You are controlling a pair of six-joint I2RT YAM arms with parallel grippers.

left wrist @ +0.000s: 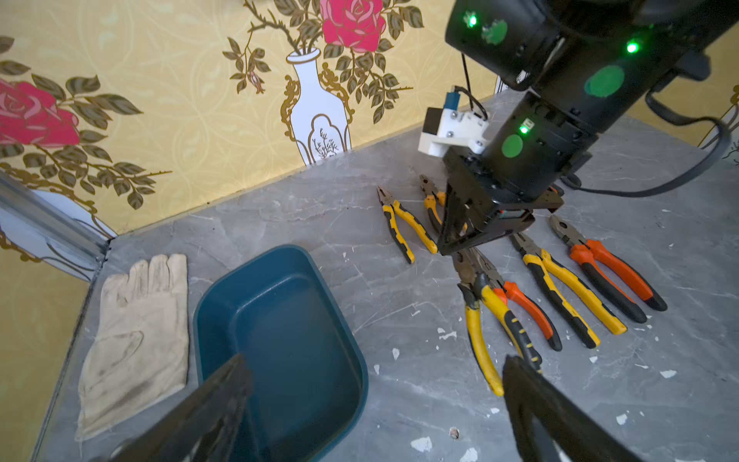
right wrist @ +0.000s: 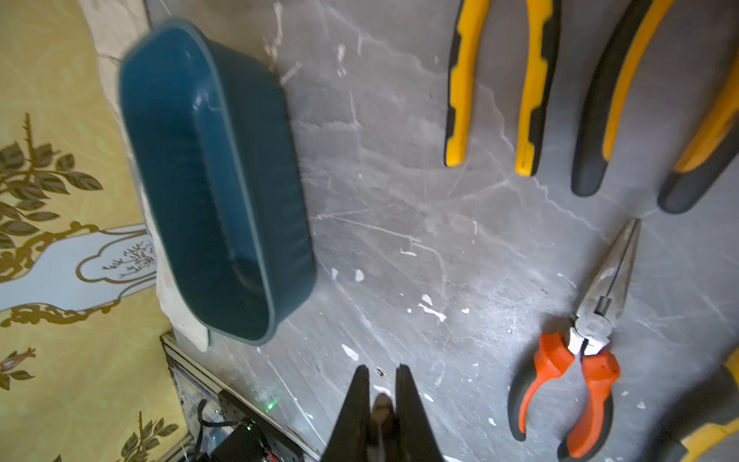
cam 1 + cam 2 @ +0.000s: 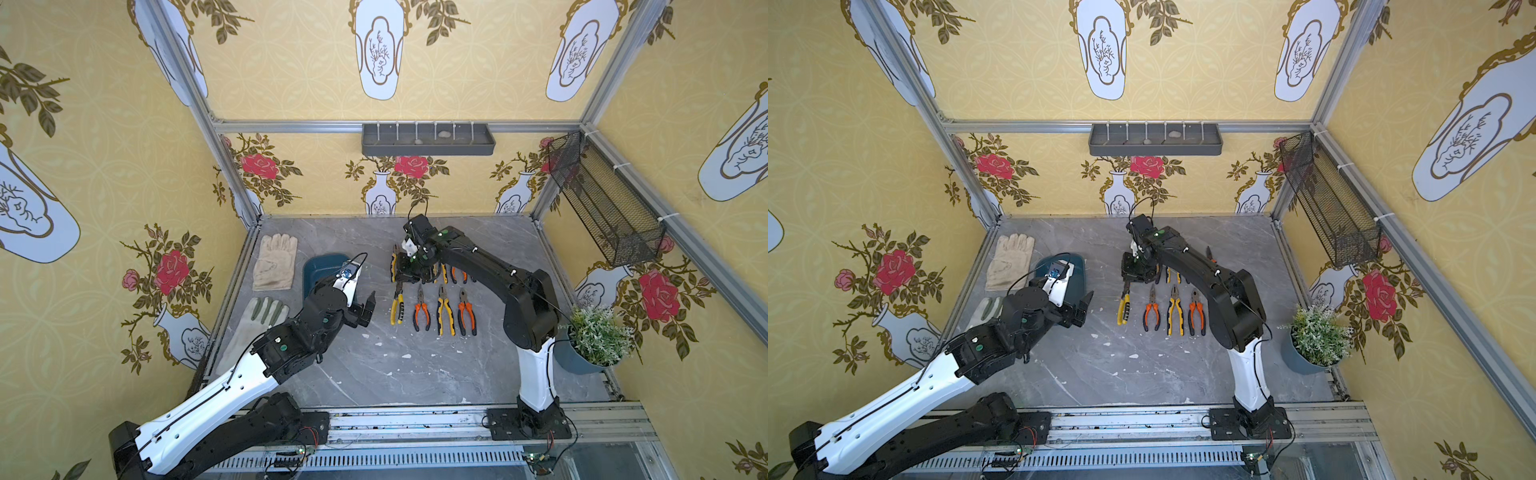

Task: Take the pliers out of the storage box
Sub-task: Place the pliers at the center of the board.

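Your right gripper (image 1: 456, 240) is clamped tight on the head of the yellow-handled pliers (image 1: 475, 332). They are at the left end of the near row, seen against the grey tabletop (image 3: 374, 365), well apart from the storage box (image 1: 288, 320), which lies empty beside the pale work glove (image 1: 136, 340). Meanwhile your left gripper (image 1: 376, 360) hangs near the box, spread wide and holding nothing. This looks like the set-down of the last tool, since every other pair in sight lies out on the table. The long axis runs from back wall to robot base, head away and handles toward the base, parallel with the orange-handled needle-nose pliers (image 2: 592, 328) just beside. Handle tips are still off the table; whether the head rests, I can't tell. Next you need to make sure the pliers are fully down, part the jaws, then rise straight up so nothing drags the row crooked.
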